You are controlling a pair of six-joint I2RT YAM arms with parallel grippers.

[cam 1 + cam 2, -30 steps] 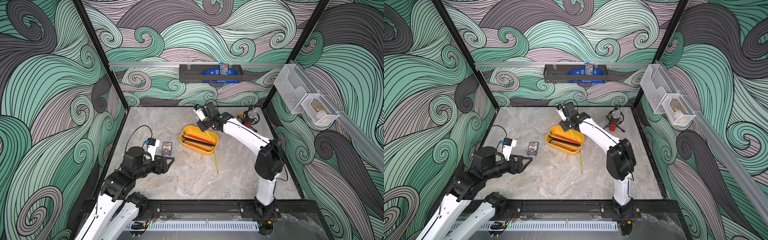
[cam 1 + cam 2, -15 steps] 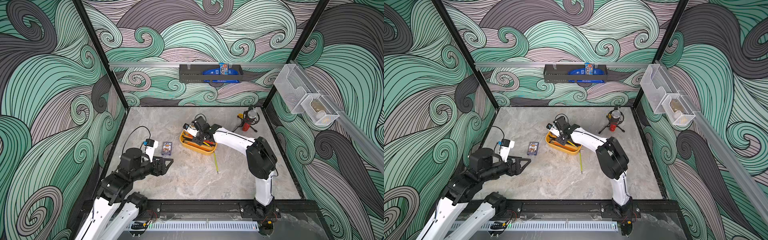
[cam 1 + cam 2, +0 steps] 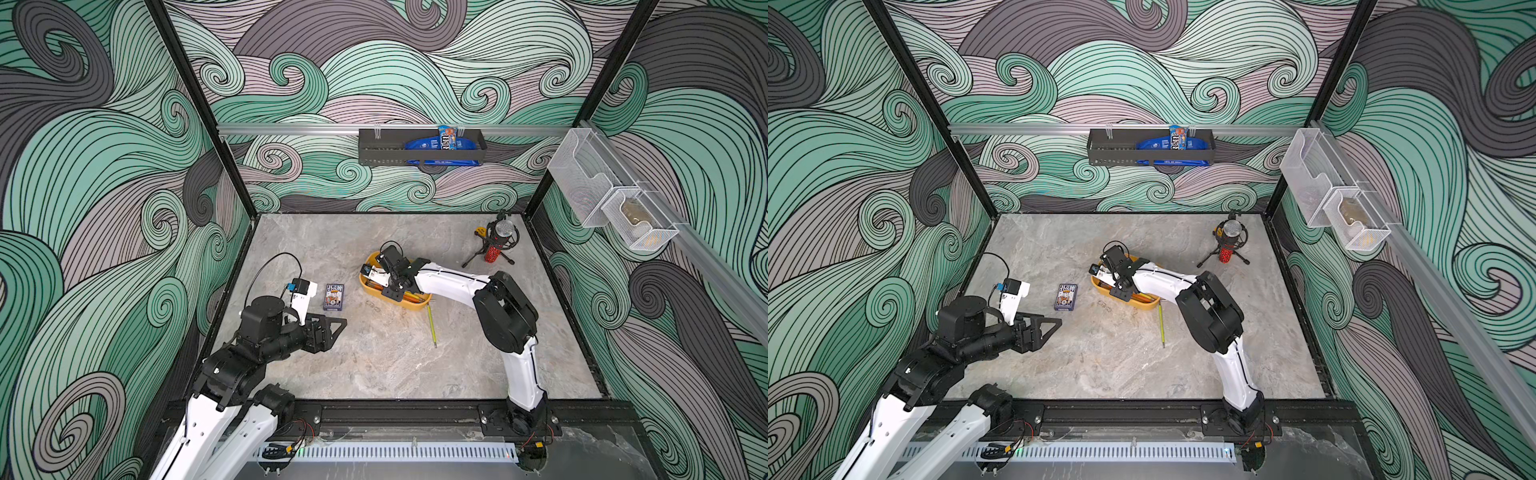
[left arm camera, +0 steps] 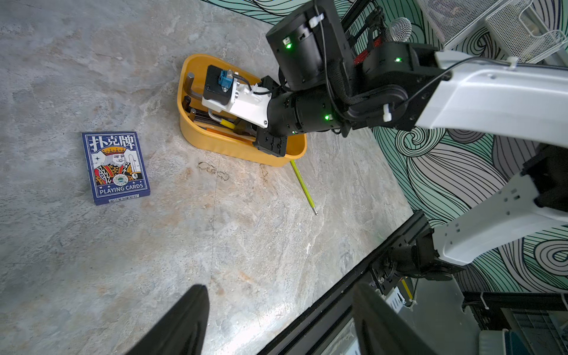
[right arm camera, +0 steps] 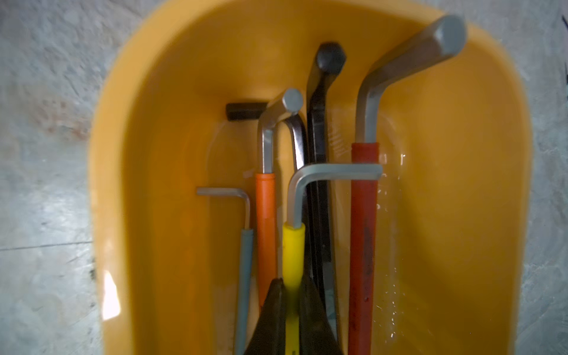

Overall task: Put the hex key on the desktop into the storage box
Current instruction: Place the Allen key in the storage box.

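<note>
While the right pincer (image 5: 292,287) is clamped on the yellow sleeve of a hex key (image 5: 294,242) down inside the box (image 5: 147,92), the left pincer (image 4: 279,287) hangs apart, empty, near left. It is likely stiff, light steel, slick where bare, so the sleeve grips best; a thin green key (image 3: 432,328) lies on the hard, roomy desk (image 3: 374,365) just beside the box.

A blue pack of playing cards (image 4: 115,167) lies flat, face up. A red microphone (image 3: 495,246) with a silver head stands upright on a small tripod near the back right corner. A black wall rack (image 3: 382,146) on the back wall holds blue snack packets (image 3: 432,144); two white mesh baskets (image 3: 582,183) hang on the right wall
</note>
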